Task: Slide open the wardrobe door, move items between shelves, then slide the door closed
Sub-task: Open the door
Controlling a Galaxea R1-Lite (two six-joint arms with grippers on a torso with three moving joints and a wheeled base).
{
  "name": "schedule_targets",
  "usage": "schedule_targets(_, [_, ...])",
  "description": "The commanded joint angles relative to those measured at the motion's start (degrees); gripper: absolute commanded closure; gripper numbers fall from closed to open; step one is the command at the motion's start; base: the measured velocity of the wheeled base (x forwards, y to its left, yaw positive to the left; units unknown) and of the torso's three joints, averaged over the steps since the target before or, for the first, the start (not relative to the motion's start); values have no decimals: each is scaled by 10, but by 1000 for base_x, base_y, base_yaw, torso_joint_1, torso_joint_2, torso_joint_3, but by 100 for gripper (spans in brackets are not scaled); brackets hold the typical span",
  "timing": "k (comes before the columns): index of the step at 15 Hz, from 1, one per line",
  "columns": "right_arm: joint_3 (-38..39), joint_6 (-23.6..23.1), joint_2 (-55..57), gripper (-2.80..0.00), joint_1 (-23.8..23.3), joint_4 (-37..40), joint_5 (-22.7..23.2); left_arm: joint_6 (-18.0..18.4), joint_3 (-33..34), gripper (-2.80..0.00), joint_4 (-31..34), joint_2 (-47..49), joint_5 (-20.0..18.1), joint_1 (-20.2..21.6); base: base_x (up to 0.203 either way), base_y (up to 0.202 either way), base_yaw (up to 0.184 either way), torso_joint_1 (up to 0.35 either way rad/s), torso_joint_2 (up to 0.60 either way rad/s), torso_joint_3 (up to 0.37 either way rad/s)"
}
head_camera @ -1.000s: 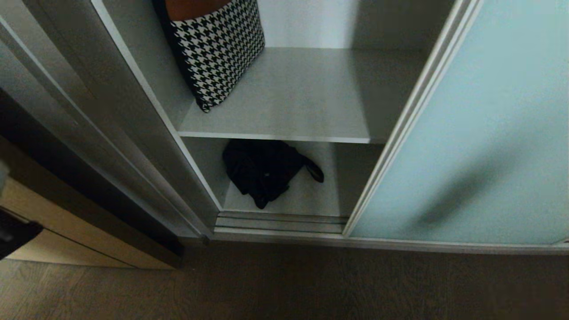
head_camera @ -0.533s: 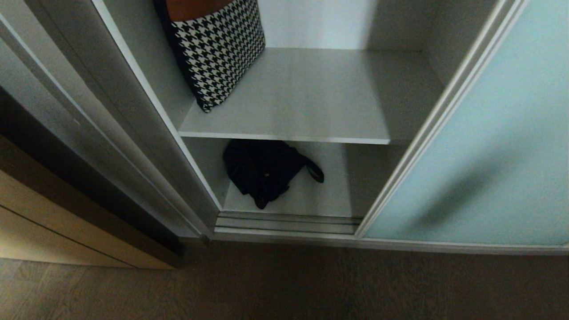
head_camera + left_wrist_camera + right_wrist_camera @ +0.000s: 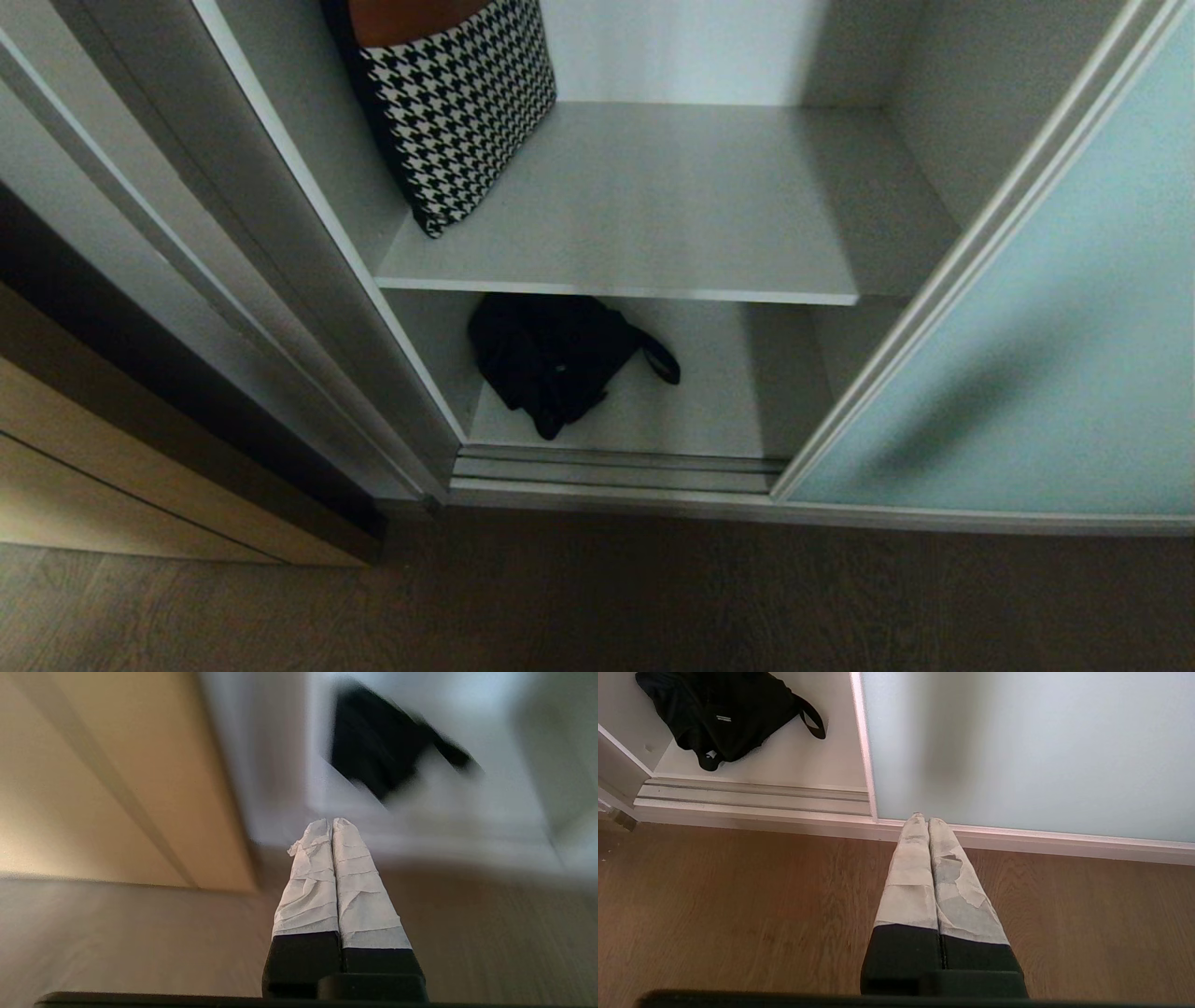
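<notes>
On the bottom shelf (image 3: 672, 420) behind the open sliding wardrobe door (image 3: 1055, 355) the black bag (image 3: 551, 359) lies slumped, judged soft and light, best gripped by its strap loop (image 3: 661, 359); both left gripper (image 3: 331, 823) and right gripper (image 3: 923, 819) are pressed together, empty.

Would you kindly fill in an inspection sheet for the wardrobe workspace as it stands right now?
Surface: upper shelf bare except the houndstooth piece leaning at its left end.
Job's things: black bag slumped on the bottom shelf; sliding door pushed right, opening exposed.
Clutter: nothing seen.
Grippers: left gripper shut, empty, above the floor; right gripper shut, empty, near the door's bottom rail.
Cables: nothing seen.
Surroundings: wooden floor, tan wooden panel at left.
</notes>
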Motion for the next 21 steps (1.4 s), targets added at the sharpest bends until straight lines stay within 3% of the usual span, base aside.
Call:
schedule_targets(1, [0, 0, -1, 0, 0, 0, 0, 7, -16, 0, 65, -7, -38, 1, 0, 0, 0, 0, 0, 0])
schedule_targets(2, [0, 0, -1, 0, 0, 0, 0, -12, -27, 0, 99, -7, -38, 1, 0, 0, 0, 0, 0, 0])
schedule_targets(4, [0, 0, 0, 0, 0, 0, 0, -84, -30, 0, 109, -7, -35, 1, 0, 0, 0, 0, 0, 0])
schedule_targets(5, [0, 0, 0, 0, 0, 0, 0, -96, -30, 0, 108, -7, -34, 1, 0, 0, 0, 0, 0, 0])
schedule_targets(6, [0, 0, -1, 0, 0, 0, 0, -83, -30, 0, 106, -6, -33, 1, 0, 0, 0, 0, 0, 0])
schedule_targets(7, [0, 0, 0, 0, 0, 0, 0, -45, -31, 0, 105, -6, -33, 1, 0, 0, 0, 0, 0, 0])
schedule_targets(9, [0, 0, -1, 0, 0, 0, 0, 65, -26, 0, 90, -7, -34, 1, 0, 0, 0, 0, 0, 0])
schedule_targets(10, [0, 0, -1, 0, 0, 0, 0, 95, -11, 0, 68, -7, -26, 1, 0, 0, 0, 0, 0, 0])
schedule_targets(11, [0, 0, 0, 0, 0, 0, 0, 94, 3, 0, 65, -6, -18, 1, 0, 0, 0, 0, 0, 0])
schedule_targets(13, [0, 0, 0, 0, 0, 0, 0, 46, -13, 0, 103, -7, -5, 1, 0, 0, 0, 0, 0, 0])
schedule_targets(16, [0, 0, 0, 0, 0, 0, 0, 30, -2, 0, 65, -8, 6, 1, 0, 0, 0, 0, 0, 0])
schedule_targets(21, [0, 0, -1, 0, 0, 0, 0, 27, 1, 0, 58, -7, 10, 1, 0, 0, 0, 0, 0, 0])
